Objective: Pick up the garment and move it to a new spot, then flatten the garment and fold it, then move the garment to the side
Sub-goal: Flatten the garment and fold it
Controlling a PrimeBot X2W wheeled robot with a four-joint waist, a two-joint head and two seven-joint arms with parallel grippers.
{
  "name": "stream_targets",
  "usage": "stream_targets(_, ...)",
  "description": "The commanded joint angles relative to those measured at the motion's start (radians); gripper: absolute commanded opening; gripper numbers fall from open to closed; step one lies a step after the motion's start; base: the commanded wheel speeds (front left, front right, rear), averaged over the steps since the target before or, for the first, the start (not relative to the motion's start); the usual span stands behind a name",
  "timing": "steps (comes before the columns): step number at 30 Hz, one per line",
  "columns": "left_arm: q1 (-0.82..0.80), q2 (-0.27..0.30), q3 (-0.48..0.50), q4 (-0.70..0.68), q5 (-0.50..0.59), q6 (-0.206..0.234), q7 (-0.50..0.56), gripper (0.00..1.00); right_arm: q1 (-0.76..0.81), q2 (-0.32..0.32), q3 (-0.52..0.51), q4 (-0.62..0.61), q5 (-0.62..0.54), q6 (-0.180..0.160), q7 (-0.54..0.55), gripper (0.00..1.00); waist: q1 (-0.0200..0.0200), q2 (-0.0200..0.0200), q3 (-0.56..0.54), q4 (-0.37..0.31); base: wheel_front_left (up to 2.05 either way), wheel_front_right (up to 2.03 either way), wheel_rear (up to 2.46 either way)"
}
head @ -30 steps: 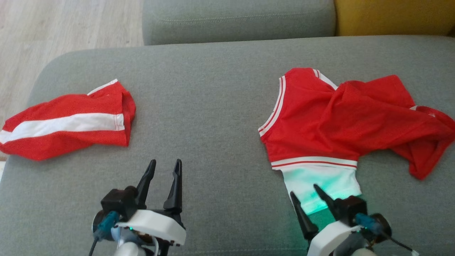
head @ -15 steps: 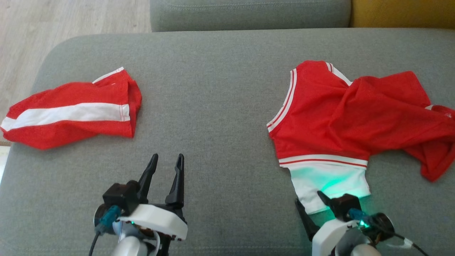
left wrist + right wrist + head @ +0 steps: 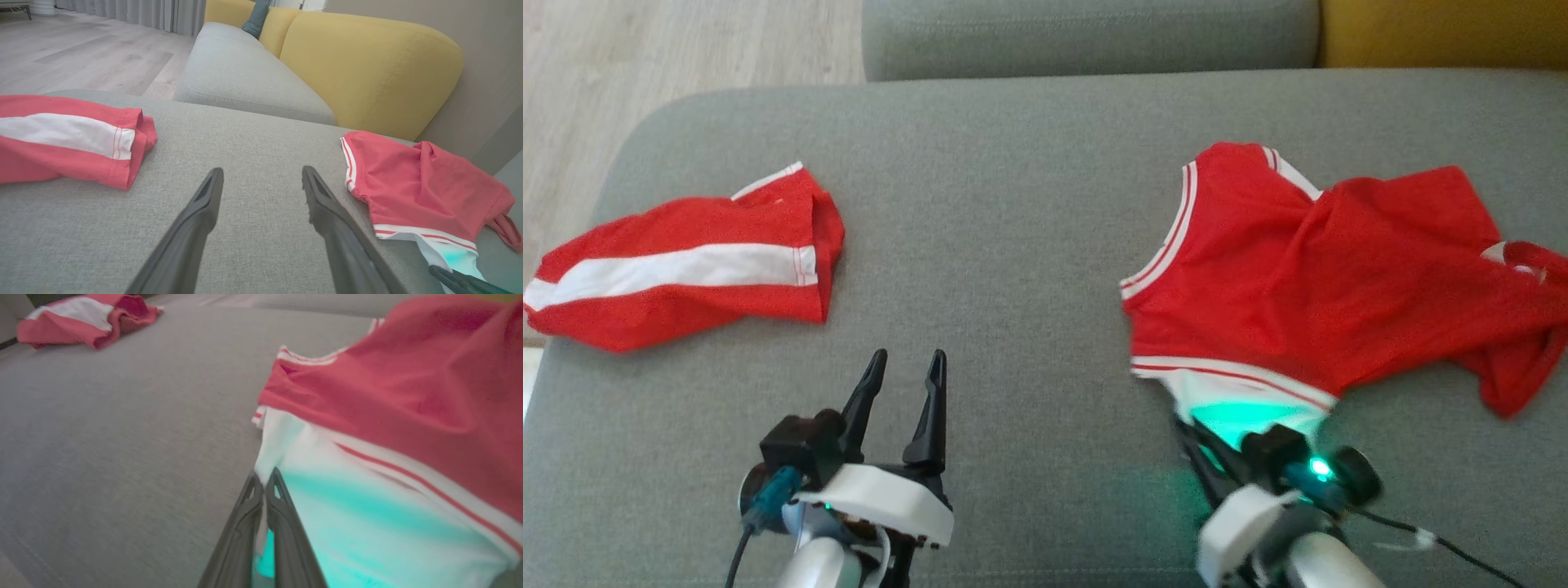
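Note:
The garment point(image 3: 1298, 269), a red jersey with white trim and a white lower part, lies crumpled on the right half of the grey cushion point(image 3: 1029, 229). It also appears in the left wrist view point(image 3: 408, 183) and the right wrist view point(image 3: 408, 384). My right gripper point(image 3: 1201, 441) is shut on the jersey's white near edge, and a strip of white cloth shows between its closed fingers point(image 3: 263, 479). A green glow falls on that white part. My left gripper point(image 3: 903, 367) stands open over bare cushion to the left, holding nothing point(image 3: 261, 175).
A second red piece with a white stripe point(image 3: 686, 269) lies at the cushion's left edge. Beyond it is wooden floor point(image 3: 645, 73). Another grey cushion point(image 3: 1086, 37) and a yellow backrest point(image 3: 1445, 33) stand behind.
My right gripper has gone from open to shut on the garment's white edge. That near edge has been drawn slightly leftward. The left arm has stayed put, and the camera has shifted slightly.

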Motion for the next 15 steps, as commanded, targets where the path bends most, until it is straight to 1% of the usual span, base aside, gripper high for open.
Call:
stream_targets(1,-0.035,-0.001,0.030,-0.032,0.001,0.001,-0.012,1.00,-0.065,0.003,0.060,-0.051,0.016,-0.001,-0.030,0.00,0.0000,0.0000,-0.018,-0.006,0.00,0.00,0.00)
stream_targets(7,-0.016,-0.001,0.050,-0.048,-0.010,0.011,-0.012,1.00,-0.164,-0.014,0.263,-0.155,0.088,-0.001,-0.069,0.00,0.0000,0.0000,-0.069,-0.011,0.00,0.00,0.00)
stream_targets(10,-0.002,-0.001,0.076,-0.065,-0.023,0.021,-0.012,1.00,-0.226,-0.030,0.364,-0.217,0.137,-0.001,-0.074,0.00,0.0000,0.0000,-0.088,-0.008,0.00,0.00,0.00)
stream_targets(15,0.022,-0.001,0.132,-0.098,-0.041,0.039,-0.012,1.00,-0.319,-0.057,0.503,-0.343,0.243,-0.001,-0.075,0.00,0.0000,0.0000,-0.108,0.004,0.00,0.00,0.00)
